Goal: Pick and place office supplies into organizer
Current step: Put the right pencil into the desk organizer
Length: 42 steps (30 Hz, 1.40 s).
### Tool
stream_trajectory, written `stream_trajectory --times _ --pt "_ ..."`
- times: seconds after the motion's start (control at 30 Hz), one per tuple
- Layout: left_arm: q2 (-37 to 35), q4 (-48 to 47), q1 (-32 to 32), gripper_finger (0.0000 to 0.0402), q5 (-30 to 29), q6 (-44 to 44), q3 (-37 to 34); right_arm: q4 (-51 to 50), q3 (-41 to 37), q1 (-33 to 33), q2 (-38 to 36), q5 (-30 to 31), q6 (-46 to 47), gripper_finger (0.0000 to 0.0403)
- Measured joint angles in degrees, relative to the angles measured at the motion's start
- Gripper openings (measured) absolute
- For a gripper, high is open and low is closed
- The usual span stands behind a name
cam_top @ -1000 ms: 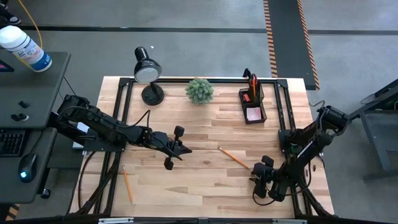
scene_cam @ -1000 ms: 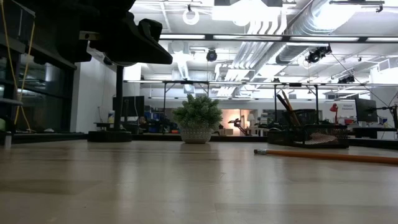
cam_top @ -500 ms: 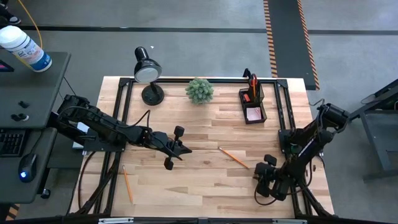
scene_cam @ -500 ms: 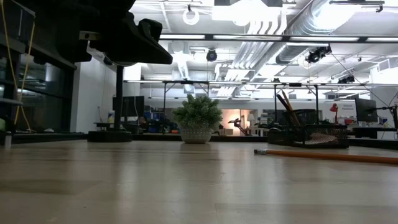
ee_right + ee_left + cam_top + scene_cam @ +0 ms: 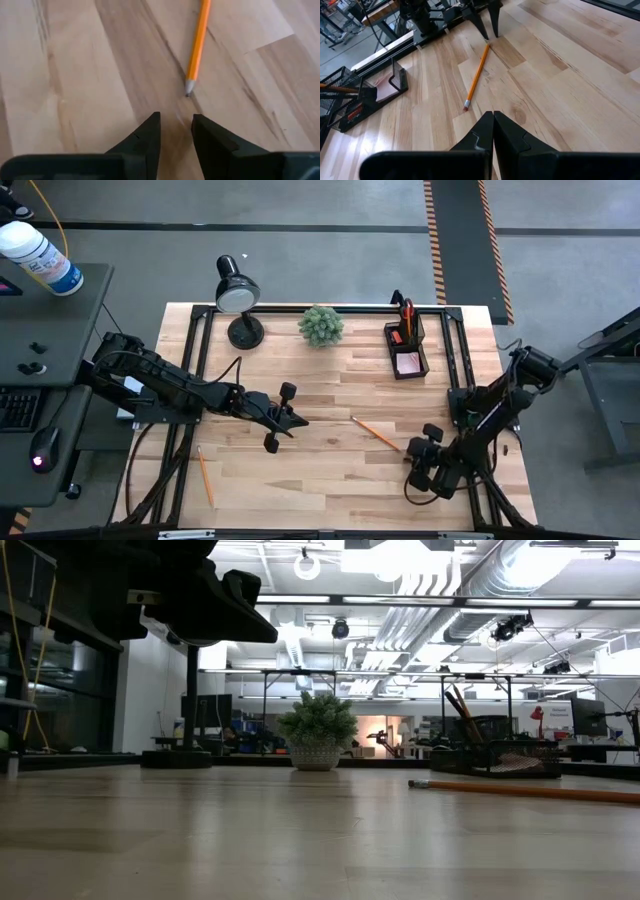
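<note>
Thin orange pencil (image 5: 198,45), sharpened tip toward the part-open, empty right gripper (image 5: 176,127).

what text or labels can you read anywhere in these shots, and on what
No text can be read in any view.
Bottle on the side desk: blue label, print too small to read.
Organizer: red piece inside with pale marks, too blurred to read.
Pencil: no print visible.
Room behind the table in the low view: signs too small to read.
</note>
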Motion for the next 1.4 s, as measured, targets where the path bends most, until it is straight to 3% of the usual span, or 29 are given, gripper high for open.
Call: stream_trajectory --times 0.23,0.77,1.0,1.17,1.4 --pt "0.0 0.0 0.0 0.0001 0.0 0.0 -0.01 0.54 -0.18 -1.72 0.04 1.95 -1.82 0.0123" --pt "0.0 -0.02 0.0 0.0001 0.0 0.0 -0.01 4.54 -0.23 -5.19 2.02 3.78 -4.92 0.0112" --pt "0.0 -0.02 0.0 0.0001 0.0 0.0 -0.01 12.69 0.03 -5.48 8.3 8.04 -4.8 0.0086" --pt "0.0 0.03 0.0 0.0001 -0.01 0.0 -0.01 15.92 -0.09 -5.52 9.05 9.38 -8.0 0.0018" --pt "0.0 0.28 0.0 0.0001 0.0 0.0 -0.01 19.78 -0.34 -5.61 9.53 12.7 -13.04 0.0009"
